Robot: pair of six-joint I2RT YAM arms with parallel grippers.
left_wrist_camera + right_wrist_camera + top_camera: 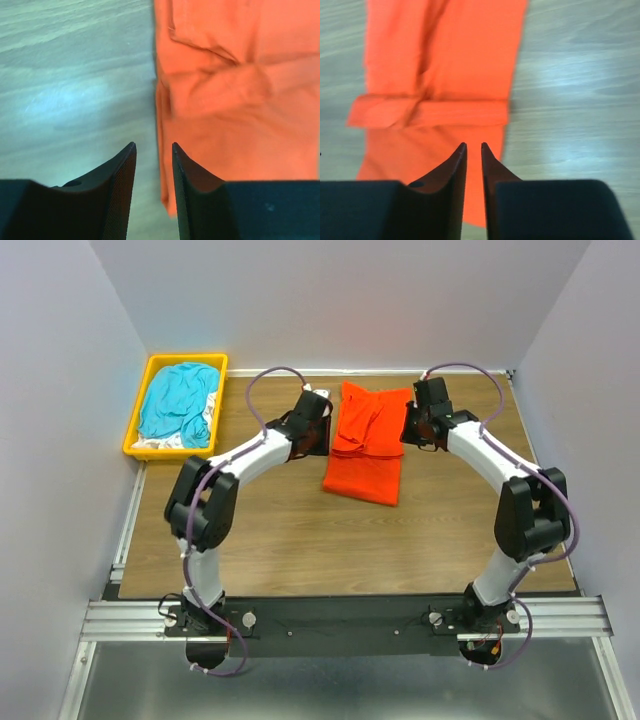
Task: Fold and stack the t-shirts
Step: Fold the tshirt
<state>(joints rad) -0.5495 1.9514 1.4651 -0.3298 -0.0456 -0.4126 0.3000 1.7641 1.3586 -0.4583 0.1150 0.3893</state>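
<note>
A bright orange-red t-shirt [366,445] lies on the wooden table, folded into a long strip with its sleeves tucked over the far end. My left gripper [320,440] hovers at the shirt's left edge; in the left wrist view the gripper [153,146] is open and empty, with the shirt [230,100] to the right of the gap. My right gripper [413,432] is at the shirt's right edge; in the right wrist view the gripper [472,145] is narrowly open and empty above the shirt [445,60]. A teal-blue t-shirt [178,400] lies on white fabric [160,443].
The teal shirt and white fabric lie in a yellow plastic bin [137,430] at the back left corner of the table. Grey walls close in the back and both sides. Bare wood table [300,540] lies between the shirt and the arm bases.
</note>
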